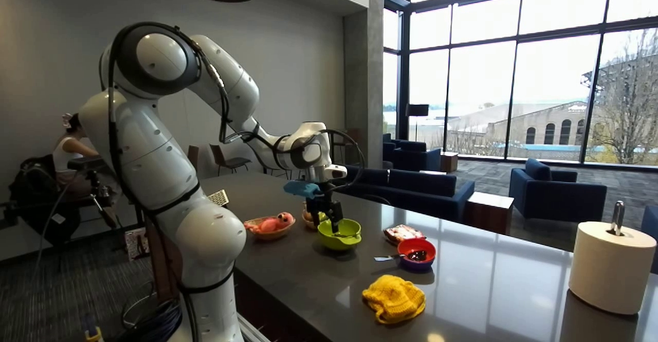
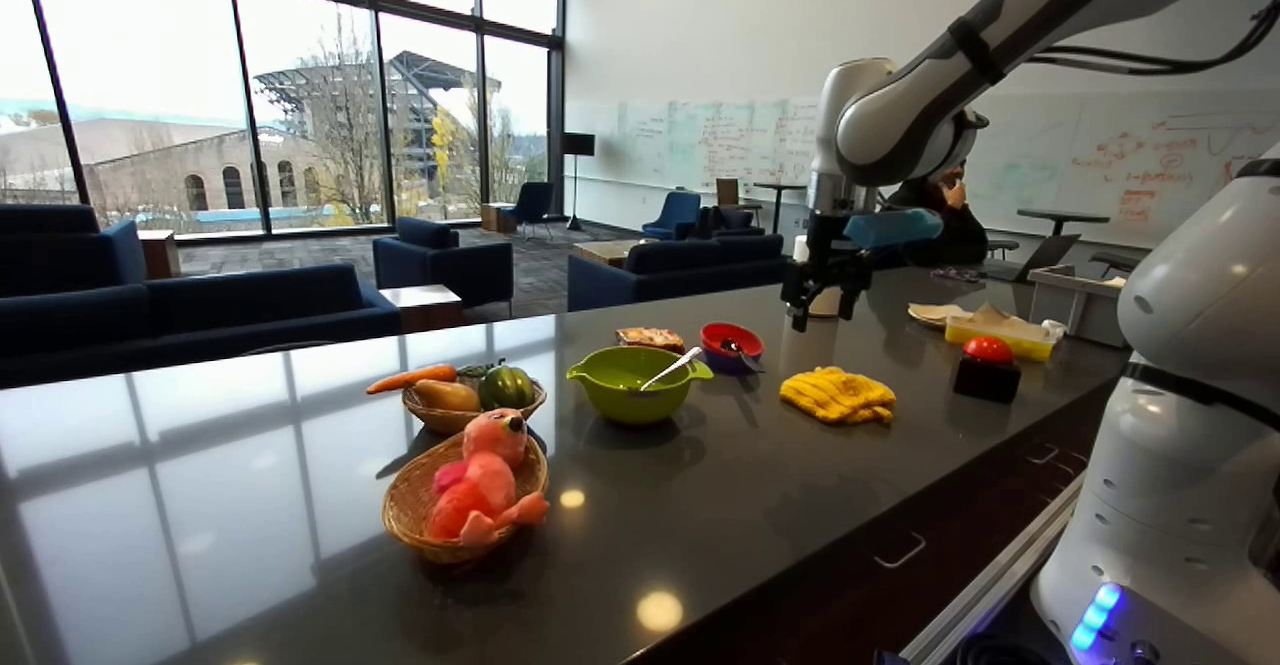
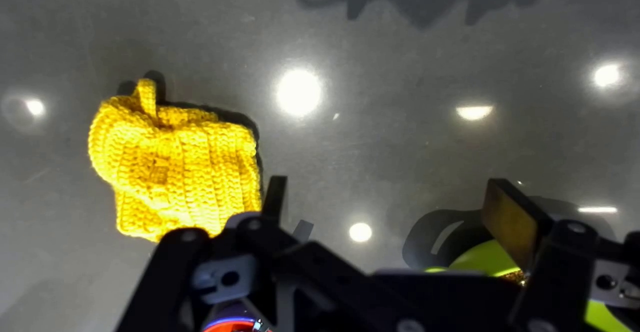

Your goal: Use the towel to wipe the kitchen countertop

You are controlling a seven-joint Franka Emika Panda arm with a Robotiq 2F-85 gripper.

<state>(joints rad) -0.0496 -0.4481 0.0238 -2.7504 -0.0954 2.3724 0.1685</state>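
The arm is glossy white, dotted with small oval recesses. In an exterior view, a round white cap sits inside a broad dark ring; a black cable crosses it at twelve o'clock and runs down past nine. Another cable loop bows toward the wrist's three o'clock, and a blue piece shows at ten o'clock of the gripper. Black straps band the arm; blue lights glow toward seven o'clock on the base. The gripper is black, with pale metal plates, dark round holes and, toward four o'clock in the wrist view, a brownish pad.
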